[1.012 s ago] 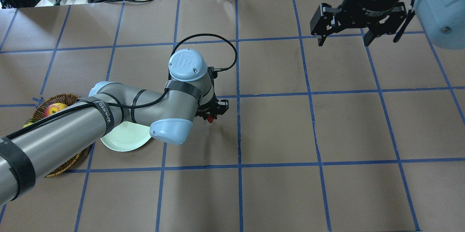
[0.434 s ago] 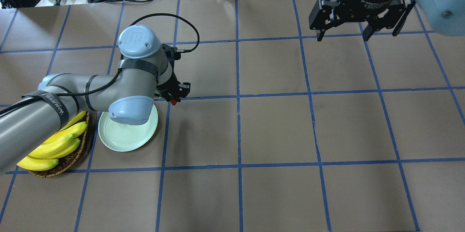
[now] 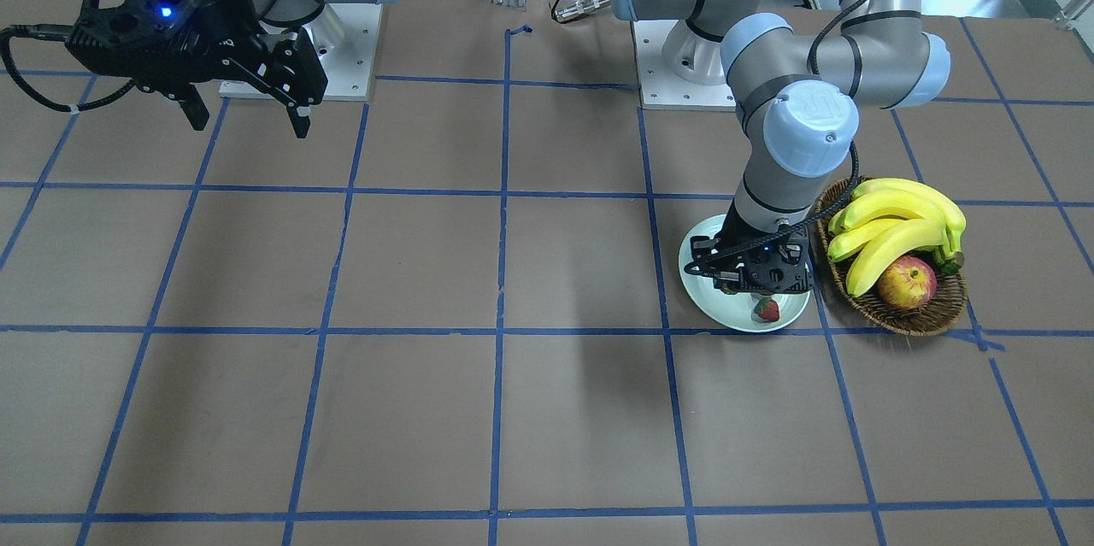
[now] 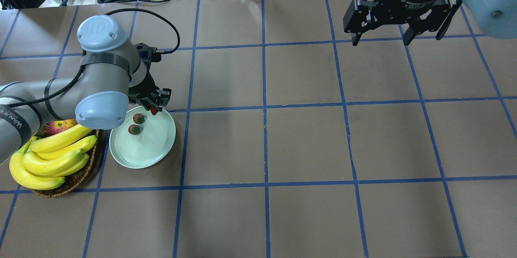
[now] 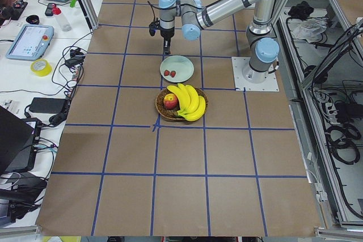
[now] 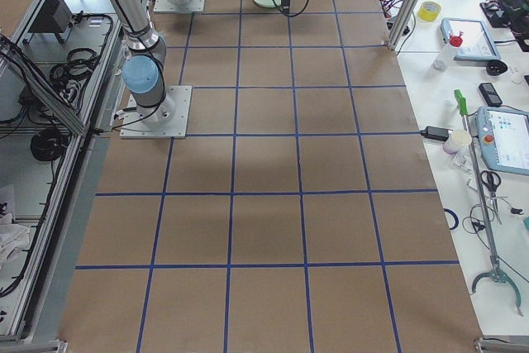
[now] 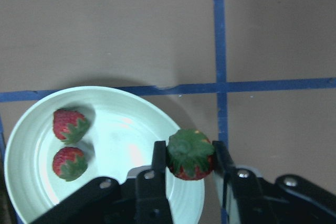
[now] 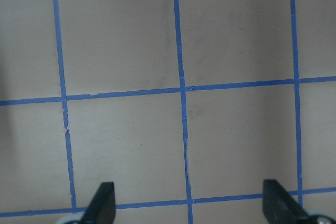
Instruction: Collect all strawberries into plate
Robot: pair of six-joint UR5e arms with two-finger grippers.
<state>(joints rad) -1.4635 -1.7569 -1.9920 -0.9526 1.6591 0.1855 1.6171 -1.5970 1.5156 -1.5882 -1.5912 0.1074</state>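
Left claw (image 7: 189,150) pointing straight down, pinching a strawberry (image 7: 190,163), right claw (image 4: 381,42) raised high, spread wide

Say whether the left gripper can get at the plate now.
Probably yes: the left gripper, shut on a strawberry, hangs over the rim of the plate with nothing between.

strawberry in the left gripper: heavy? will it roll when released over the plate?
Likely light: the left gripper holds the strawberry by its sides alone. It may roll: it is rounded, the plate looks glossy, and it hangs near the rim. The two strawberries already there lie on their sides, so it probably settles likewise.
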